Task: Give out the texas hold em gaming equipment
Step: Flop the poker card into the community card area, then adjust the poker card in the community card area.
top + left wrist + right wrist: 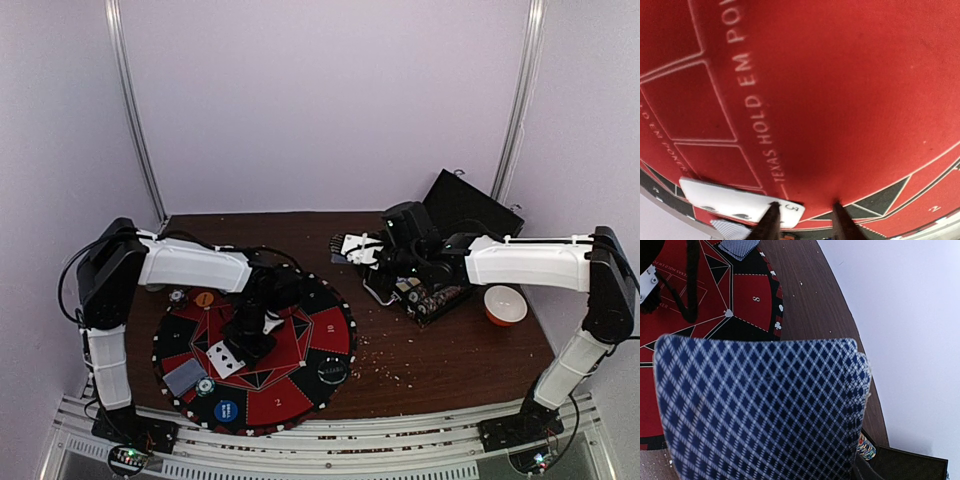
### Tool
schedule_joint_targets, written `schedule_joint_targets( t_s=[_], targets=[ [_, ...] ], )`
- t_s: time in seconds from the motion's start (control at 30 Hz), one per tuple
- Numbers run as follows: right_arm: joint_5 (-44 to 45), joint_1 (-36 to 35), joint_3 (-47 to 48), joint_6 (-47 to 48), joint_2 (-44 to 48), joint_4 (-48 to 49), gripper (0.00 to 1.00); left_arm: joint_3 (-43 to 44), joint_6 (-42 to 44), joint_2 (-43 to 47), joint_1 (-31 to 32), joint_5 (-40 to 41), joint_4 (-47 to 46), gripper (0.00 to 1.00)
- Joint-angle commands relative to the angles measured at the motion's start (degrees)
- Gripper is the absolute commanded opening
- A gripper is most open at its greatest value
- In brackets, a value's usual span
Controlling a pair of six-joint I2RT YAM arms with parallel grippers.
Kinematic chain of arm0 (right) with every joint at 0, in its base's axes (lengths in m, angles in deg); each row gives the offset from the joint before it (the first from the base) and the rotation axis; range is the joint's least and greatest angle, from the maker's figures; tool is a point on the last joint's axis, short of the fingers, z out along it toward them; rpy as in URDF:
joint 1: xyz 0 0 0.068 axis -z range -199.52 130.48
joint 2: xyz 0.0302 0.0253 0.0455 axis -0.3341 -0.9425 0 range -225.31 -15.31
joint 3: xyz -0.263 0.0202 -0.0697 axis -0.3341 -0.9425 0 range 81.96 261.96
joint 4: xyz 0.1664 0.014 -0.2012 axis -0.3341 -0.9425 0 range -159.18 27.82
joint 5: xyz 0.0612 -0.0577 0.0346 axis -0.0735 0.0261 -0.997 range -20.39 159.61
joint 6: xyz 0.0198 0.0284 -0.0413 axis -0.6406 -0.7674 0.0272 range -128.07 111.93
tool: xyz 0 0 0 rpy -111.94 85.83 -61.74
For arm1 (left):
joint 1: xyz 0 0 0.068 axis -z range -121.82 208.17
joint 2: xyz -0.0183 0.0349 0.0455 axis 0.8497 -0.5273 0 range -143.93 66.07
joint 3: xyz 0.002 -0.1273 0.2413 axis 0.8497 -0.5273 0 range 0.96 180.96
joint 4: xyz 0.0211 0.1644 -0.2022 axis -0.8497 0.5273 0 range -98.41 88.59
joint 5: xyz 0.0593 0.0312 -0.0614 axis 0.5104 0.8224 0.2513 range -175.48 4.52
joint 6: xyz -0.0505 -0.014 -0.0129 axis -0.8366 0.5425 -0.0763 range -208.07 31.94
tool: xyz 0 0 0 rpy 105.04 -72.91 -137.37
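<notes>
Playing cards are split between the right hand and the mat right now. One white-faced playing card (pixel 735 204) lies flat on the round red-and-black felt mat (pixel 840 100), low left in the left wrist view. Its corner sits right by one finger of the left hand (pixel 805 222). That hand is spread, nothing between its fingers, tips close to the felt.

In the overhead view the right hand (pixel 357 248) hangs above centre, near the black hinged case (pixel 470 205). It is pinching the thick deck of blue diamond-backed cards (pixel 760 410). The deck fills the right wrist camera, so the fingertips themselves are hidden from me.

I read this as the let-go of one dealt card. To do it cleanly, I'd lift the left hand straight up with no sideways slide. I can't tell whether that finger touches the card's corner, and a sideways move could drag the card off its spot. For the next card, the deck's right edge looks fanned, so I'd take the top card alone and keep the right hand level and firm.
</notes>
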Motion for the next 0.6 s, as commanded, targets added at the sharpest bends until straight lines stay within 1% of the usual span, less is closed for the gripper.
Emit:
schedule_joint_targets(
  t_s=[0.0,0.13,0.2,0.3,0.4,0.47,0.57],
  targets=[
    [0.1,0.1,0.0,-0.6,2.4,-0.2,0.44,0.3,0.9,-0.5,0.0,-3.5,-2.5,0.43],
    [0.3,0.2,-0.1,-0.5,2.6,-0.3,0.44,2.3,2.6,0.6,-0.4,-4.6,-2.6,0.44],
    [0.3,0.2,-0.1,-0.5,2.5,-0.3,0.44,3.8,3.2,1.6,-2.2,-4.9,-3.1,0.44],
    [0.3,0.2,-0.1,-0.6,2.5,-0.4,0.44,4.2,3.6,3.8,-6.7,-4.3,-5.5,0.43],
    [0.4,0.2,-0.2,-0.6,2.7,-0.4,0.44,1.9,3.8,5.1,-11.6,-1.8,-8.2,0.34],
    [0.6,0.2,-0.4,-0.5,2.8,-0.4,0.44,-0.9,4.0,5.9,-15.2,-2.5,-11.3,0.28],
    [0.8,0.2,-0.5,-0.4,2.8,-0.3,0.44,-4.0,3.6,6.9,-18.7,-4.5,-16.9,0.19]
  ],
)
